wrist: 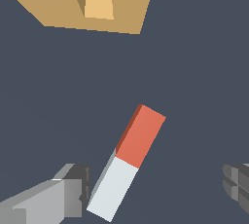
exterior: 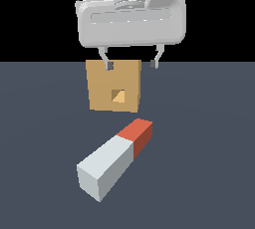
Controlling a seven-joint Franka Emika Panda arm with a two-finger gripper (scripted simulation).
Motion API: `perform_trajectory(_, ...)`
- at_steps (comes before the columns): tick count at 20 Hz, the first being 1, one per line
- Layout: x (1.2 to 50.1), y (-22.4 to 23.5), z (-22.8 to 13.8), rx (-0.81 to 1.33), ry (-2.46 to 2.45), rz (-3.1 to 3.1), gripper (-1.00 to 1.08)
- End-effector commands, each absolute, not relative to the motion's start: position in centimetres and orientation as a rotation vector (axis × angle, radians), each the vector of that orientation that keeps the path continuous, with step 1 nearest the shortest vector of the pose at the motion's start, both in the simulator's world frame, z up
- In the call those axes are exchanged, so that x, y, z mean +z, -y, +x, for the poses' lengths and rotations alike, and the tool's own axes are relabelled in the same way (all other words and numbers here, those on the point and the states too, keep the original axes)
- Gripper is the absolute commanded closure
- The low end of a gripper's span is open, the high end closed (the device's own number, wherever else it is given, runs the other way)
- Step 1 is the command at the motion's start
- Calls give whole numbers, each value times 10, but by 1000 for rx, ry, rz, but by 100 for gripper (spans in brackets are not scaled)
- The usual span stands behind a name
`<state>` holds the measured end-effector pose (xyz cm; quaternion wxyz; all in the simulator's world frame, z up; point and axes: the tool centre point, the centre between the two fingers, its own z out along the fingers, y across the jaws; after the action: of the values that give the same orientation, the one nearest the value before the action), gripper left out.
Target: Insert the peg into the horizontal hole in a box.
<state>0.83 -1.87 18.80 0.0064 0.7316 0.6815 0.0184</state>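
One peg (exterior: 114,159) flat on floor | hand (exterior: 131,65) wide open (empty) | box (exterior: 113,85) apart

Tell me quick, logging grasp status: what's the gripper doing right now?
Gripper: open, jaws spread wide and holding nothing; the peg lies free on the floor.

peg (exterior: 115,164): grey-white, red end toward box, flat on tabletop | box (exterior: 102,96): tan, upright | hole (exterior: 118,96): off-centre, unfilled
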Motion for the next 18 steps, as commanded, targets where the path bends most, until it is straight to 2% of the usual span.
perform_trajectory(1, 188, 19, 8, 58, -2132, 2289, -92)
perform_trajectory(9, 171, 34, 6, 49, -2047, 2367, -92)
perform_trajectory(18, 112, 86, -13, 18, -1734, 2611, -92)
